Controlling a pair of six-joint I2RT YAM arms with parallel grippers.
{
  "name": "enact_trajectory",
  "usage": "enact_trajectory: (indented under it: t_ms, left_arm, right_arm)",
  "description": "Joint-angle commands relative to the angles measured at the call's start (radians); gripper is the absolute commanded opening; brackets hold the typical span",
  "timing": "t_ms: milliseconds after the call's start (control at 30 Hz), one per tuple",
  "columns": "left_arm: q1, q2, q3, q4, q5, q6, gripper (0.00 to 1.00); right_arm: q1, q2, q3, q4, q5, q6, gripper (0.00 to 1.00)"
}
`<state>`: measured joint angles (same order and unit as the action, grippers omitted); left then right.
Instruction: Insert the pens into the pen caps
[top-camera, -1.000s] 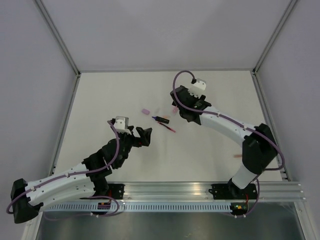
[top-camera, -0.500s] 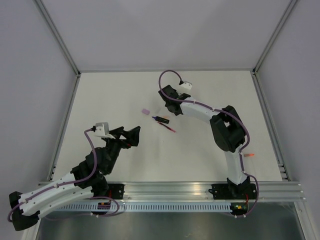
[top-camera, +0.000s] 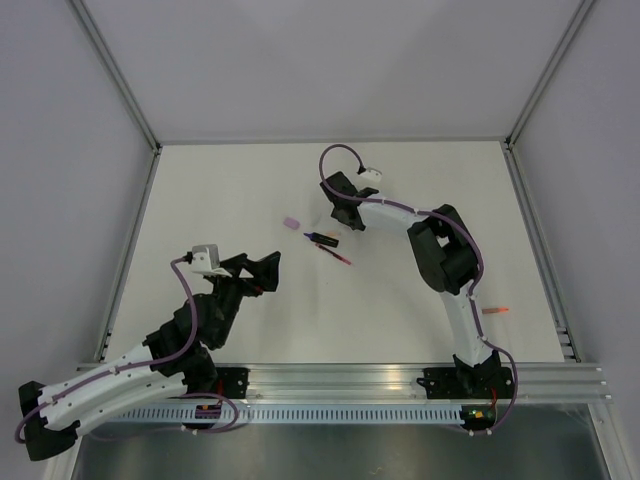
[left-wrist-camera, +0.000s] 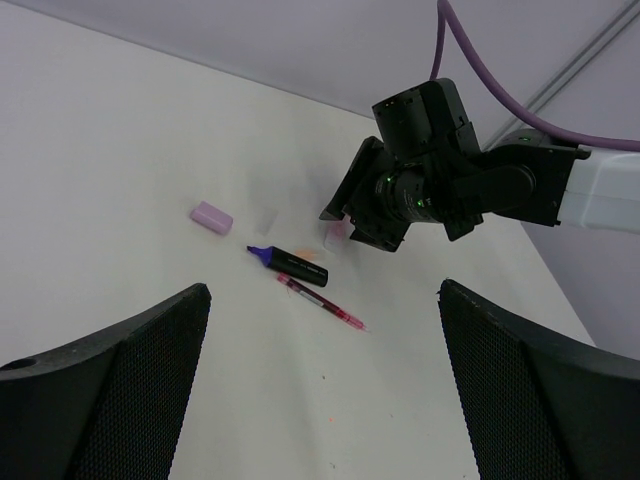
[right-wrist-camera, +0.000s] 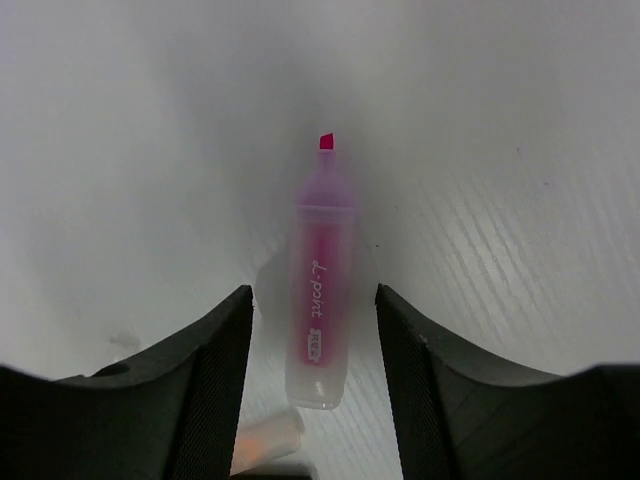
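— Overhead, where do we find the pens?
— Mid-table. The navy pen (top-camera: 322, 239) lies with the pink-red pen (top-camera: 337, 256) just beside it at five o'clock. The light purple cap (top-camera: 291, 222) sits apart at ten o'clock.
— And the arms?
— We see the right gripper (top-camera: 346, 216) low at one o'clock of the navy pen. Its jaws stand apart astride an uncapped pink highlighter (right-wrist-camera: 320, 280), with a gap on either side. The left gripper (top-camera: 268, 272) hangs at eight o'clock, jaws spread wide, holding nothing.
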<state>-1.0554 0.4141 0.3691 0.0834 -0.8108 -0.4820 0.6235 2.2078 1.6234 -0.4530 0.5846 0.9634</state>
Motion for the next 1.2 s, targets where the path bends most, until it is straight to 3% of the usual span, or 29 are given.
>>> enact_trajectory:
  t_ms: [0,167,433,533,733,1000,1167]
  left_arm:
    - [-0.002,0.025,-0.013,0.038,-0.021,-0.01,1.0]
    - [-0.002,0.054,-0.007,0.042,-0.013,-0.006,1.0]
    - [-0.002,0.049,-0.015,0.058,0.018,0.014,0.98]
    - [-0.002,0.057,-0.013,0.065,0.054,0.028,0.97]
    - [-0.002,0.12,0.011,0.065,0.143,0.022,0.96]
    - [0.015,0.244,0.106,-0.017,0.226,-0.081,0.94]
    - [0.084,0.279,0.158,-0.045,0.366,-0.162,0.95]
  right_arm:
    - [-0.011,0.033,0.041,0.024,-0.055,-0.02,0.59]
    - [-0.018,0.044,0.062,-0.012,-0.06,-0.044,0.48]
    - [-0.039,0.024,0.06,-0.046,-0.081,-0.144,0.08]
    - [-0.06,-0.016,0.008,-0.014,-0.143,-0.238,0.0]
    - [-0.081,-0.17,-0.169,0.1,-0.243,-0.446,0.0]
    - [-0.084,-0.402,-0.379,0.152,-0.241,-0.474,0.0]
    - [-0.082,-0.59,-0.555,0.308,-0.366,-0.471,0.0]
